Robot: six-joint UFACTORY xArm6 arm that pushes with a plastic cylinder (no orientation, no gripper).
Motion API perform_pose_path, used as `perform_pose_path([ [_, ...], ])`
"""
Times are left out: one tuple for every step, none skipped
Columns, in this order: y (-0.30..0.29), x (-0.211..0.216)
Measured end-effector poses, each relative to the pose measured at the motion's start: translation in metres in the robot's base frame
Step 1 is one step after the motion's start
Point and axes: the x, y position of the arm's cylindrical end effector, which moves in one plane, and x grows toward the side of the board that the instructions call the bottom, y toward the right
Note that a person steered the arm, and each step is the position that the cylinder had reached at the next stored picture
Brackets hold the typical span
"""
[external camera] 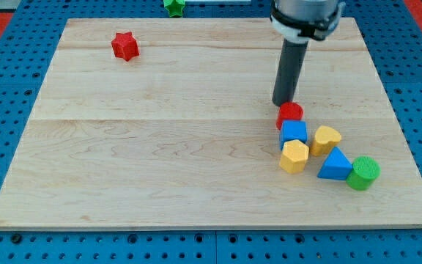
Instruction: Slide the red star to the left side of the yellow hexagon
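The red star [124, 45] lies near the board's top left. The yellow hexagon [294, 155] sits at the lower right, in a cluster of blocks. My tip [282, 103] is at the end of the dark rod, just above and to the left of a red cylinder [290, 114] that heads the cluster. The tip is far to the right of the red star.
Below the red cylinder is a blue cube [294, 133], then the yellow hexagon. To their right lie a yellow heart [326, 138], a blue triangle [335, 164] and a green cylinder [363, 172]. A green star [173, 6] sits off the wooden board's [160, 161] top edge.
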Motion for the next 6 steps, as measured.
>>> perform_pose_path([
  [0.014,-0.005],
  [-0.030,-0.057],
  [-0.052,-0.102],
  [-0.091,-0.147],
  [-0.152,-0.176],
  [-0.233,-0.198],
])
